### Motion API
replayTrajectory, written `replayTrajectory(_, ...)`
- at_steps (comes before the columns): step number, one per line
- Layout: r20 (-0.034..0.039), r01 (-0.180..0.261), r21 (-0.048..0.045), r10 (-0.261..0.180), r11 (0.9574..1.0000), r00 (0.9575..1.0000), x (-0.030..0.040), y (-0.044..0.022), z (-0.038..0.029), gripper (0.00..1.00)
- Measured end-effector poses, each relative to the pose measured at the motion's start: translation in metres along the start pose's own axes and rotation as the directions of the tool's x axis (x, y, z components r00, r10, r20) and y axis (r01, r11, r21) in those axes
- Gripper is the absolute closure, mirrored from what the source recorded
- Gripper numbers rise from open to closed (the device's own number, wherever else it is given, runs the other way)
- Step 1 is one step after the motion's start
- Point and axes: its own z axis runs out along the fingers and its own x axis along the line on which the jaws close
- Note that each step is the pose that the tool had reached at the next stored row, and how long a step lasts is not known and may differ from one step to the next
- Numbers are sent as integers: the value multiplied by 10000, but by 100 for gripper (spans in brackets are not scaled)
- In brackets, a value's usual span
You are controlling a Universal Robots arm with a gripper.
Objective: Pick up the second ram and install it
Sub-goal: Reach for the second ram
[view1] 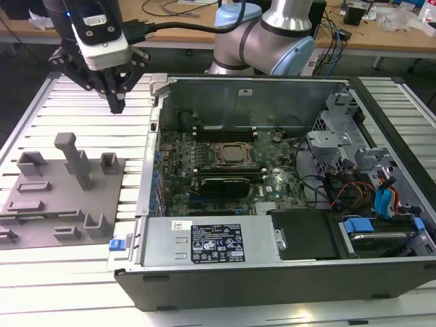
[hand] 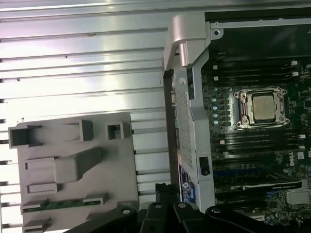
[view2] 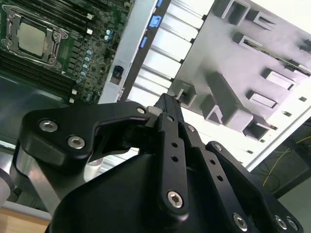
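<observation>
The second ram (hand: 56, 204) is a thin green stick lying in a slot of the grey holder tray (hand: 73, 167), near the tray's edge. In the exterior view my gripper (view1: 117, 103) hangs high over the slatted table, behind the tray (view1: 41, 204) and beside the case's left wall. Its black fingers (view2: 167, 109) meet at a point with nothing between them. The open computer case holds the motherboard with its CPU socket (view1: 231, 155) (hand: 262, 107) and black memory slots (view1: 225, 129) on either side of it.
A tall grey post (view1: 75, 160) and several small blocks stand up from the tray. The case's raised metal wall (view1: 151, 143) separates tray and motherboard. Cables and drive bays (view1: 368, 191) crowd the exterior view's right side of the case. The arm's body (view1: 272, 34) stands behind the case.
</observation>
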Motion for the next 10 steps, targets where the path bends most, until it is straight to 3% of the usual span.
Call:
replayTrajectory(6,0,0,0,0,10000,10000,147,-11,-1,89)
replayTrajectory(10,1,0,0,0,10000,10000,355,-27,-2,89)
